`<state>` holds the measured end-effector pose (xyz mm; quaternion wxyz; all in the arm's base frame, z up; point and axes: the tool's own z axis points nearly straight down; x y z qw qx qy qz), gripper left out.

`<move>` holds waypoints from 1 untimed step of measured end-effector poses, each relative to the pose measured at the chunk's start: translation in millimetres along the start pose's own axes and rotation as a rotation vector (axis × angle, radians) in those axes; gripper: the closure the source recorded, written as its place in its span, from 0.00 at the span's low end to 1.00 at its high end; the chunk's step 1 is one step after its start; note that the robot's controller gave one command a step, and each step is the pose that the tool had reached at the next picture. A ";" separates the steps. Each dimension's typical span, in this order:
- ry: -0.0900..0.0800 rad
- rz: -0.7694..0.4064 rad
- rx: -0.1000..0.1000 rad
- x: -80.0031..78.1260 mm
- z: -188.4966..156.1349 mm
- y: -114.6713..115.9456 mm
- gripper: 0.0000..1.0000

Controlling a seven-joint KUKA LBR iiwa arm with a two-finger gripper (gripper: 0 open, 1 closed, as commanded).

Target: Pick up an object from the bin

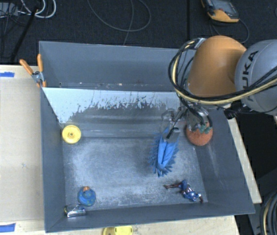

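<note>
By the near-left corner of the bin [50, 180] a small silver piece [74, 211] lies against the near wall, with a round blue toy [86, 196] just beside it. Both are tucked so close to the corner that a grasp there would probably be cramped. Toward the near-right corner a little blue and red figure [187, 191] lies flat on the floor, clear of the walls.

Further in, right of the middle, is a blue spiky toy [163, 155], long and bristly, slanting from its lower end up toward the far-right. Its upper end runs straight into the gripper [173, 126], so this looks like the thing being picked. Taking it by one end would keep the soft spikes out of the way. Whether the pincer is apart or clamped on it I cannot tell, because the wrist and its parts crowd that spot. Nor can I tell whether the toy rests on the floor or hangs just above it.

Just beside the gripper, by the right wall, sits an orange ball [198, 135] with a green top. It is close enough that a lift should go straight up to avoid nudging it. At about the same depth, near the left wall and well apart from the rest, lies a yellow disc [71, 134]. Above the far-right corner the arm's orange cover [216, 65] and looped cables [177, 77] hang over the bin
</note>
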<state>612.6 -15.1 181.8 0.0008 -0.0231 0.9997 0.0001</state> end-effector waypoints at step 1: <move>0.006 -0.006 0.000 5.3 -41.0 2.8 1.00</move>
